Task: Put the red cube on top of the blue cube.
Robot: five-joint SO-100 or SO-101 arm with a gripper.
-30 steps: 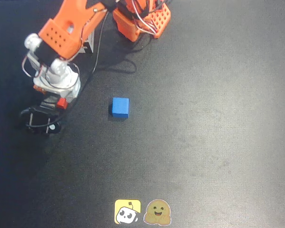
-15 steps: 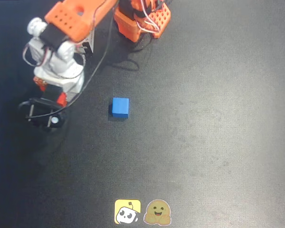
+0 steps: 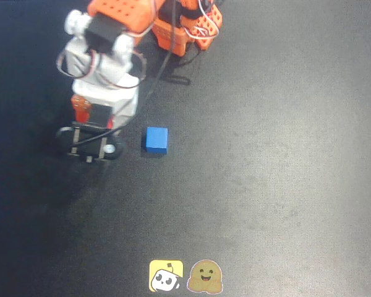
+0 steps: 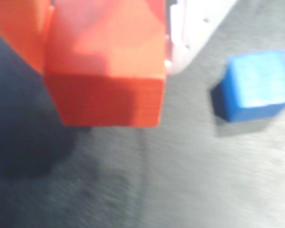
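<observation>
A dark, matte table surface [image 3: 278, 154] fills the overhead view, faintly mottled with paler grey patches toward three o'clock and deep shadow toward nine o'clock. At six o'clock, at the edge, lie two small stickers: a yellow one [image 3: 166, 275] and a brownish smiling one [image 3: 204, 276] (side by side, not quite touching).

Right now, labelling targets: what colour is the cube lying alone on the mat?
Blue, clearest in the overhead view.
</observation>
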